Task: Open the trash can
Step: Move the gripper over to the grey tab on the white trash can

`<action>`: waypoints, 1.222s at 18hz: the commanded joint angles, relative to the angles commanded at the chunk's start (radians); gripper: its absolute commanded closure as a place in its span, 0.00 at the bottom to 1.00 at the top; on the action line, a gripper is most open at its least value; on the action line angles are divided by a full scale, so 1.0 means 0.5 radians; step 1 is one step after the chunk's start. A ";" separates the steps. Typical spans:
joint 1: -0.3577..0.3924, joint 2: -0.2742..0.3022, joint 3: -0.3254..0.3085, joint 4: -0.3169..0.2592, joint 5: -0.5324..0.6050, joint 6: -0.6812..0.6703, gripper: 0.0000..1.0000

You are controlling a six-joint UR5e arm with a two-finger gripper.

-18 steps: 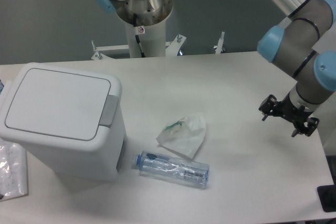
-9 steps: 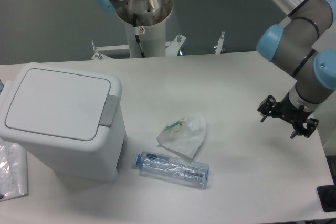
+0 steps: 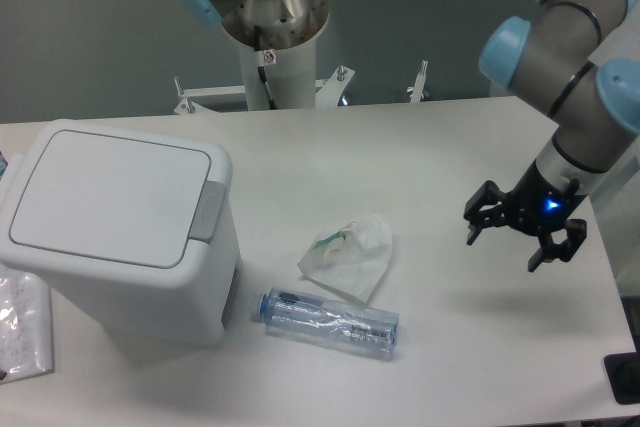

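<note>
Gripper: black two-finger gripper (image 3: 509, 235) is held above the right side of the white table (image 3: 440, 147), fingers spread apart, nothing between them.
Trash can: large boxy white plastic trash can (image 3: 125, 232) is placed at the left of the table, well apart from the gripper; its flat lid is shut, with the grey latch tab (image 3: 208, 213) on its right edge.
Wrapper: crumpled white wrapper (image 3: 349, 255) is seen between trash can and gripper.
Bottle: clear plastic bottle (image 3: 329, 321) is laid on its side just below the wrapper.
</note>
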 joint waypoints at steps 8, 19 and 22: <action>-0.340 0.193 -0.025 0.003 -0.104 -0.466 0.00; -0.457 0.476 -0.224 0.006 -0.503 -0.651 0.00; -0.460 0.479 -0.230 0.009 -0.534 -0.675 0.00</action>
